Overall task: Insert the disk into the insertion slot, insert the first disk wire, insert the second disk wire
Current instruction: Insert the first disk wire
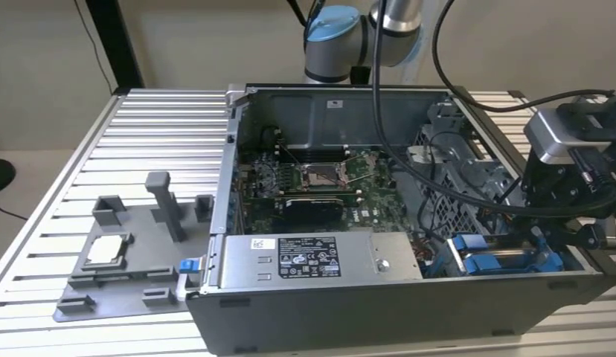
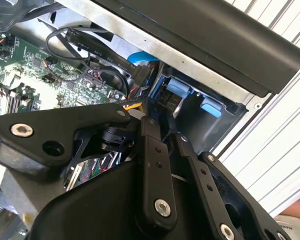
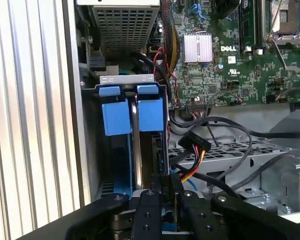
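Closest to you, the gripper [image 3: 167, 179] has its fingers [image 3: 157, 187] close together. As far as the angle allows, they appear closed on a cable end beside the disk [image 3: 135, 170], whose blue bracket stands on edge inside the insertion slot [image 3: 126, 79], below the blue tabs [image 3: 151, 114]. Judgement: a later step, wire insertion, is in hand. Seating it calls for a straight push into its socket, clear of the loose wires [image 3: 195, 150] just beside.

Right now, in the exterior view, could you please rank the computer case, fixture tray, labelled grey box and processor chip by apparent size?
1. computer case
2. fixture tray
3. labelled grey box
4. processor chip
Tray and box are close; the tray looks somewhat larger.
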You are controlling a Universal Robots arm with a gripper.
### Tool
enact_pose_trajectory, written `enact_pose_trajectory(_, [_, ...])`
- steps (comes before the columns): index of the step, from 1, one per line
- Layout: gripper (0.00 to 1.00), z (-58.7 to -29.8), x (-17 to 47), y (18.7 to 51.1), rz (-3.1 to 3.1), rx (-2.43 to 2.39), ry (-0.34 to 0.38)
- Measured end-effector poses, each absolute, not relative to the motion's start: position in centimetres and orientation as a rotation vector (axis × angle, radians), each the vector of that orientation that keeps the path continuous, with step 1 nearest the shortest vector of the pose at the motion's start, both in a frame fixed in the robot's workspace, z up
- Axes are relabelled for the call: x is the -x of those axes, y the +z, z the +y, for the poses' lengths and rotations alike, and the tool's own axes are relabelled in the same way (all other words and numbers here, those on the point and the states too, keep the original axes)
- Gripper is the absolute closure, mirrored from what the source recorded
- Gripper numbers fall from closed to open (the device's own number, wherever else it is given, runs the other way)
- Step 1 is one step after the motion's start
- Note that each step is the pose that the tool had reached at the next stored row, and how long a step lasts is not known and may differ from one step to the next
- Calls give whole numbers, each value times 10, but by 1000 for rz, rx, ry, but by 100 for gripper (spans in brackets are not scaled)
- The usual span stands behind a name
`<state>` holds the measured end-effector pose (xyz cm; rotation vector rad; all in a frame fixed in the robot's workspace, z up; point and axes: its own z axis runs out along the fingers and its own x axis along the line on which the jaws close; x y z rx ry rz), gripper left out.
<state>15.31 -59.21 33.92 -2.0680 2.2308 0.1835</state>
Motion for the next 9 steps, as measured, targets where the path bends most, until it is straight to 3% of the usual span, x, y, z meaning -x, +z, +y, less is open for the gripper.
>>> enact_pose_trajectory(9, [100, -592, -153, 337, 2231, 2068, 183])
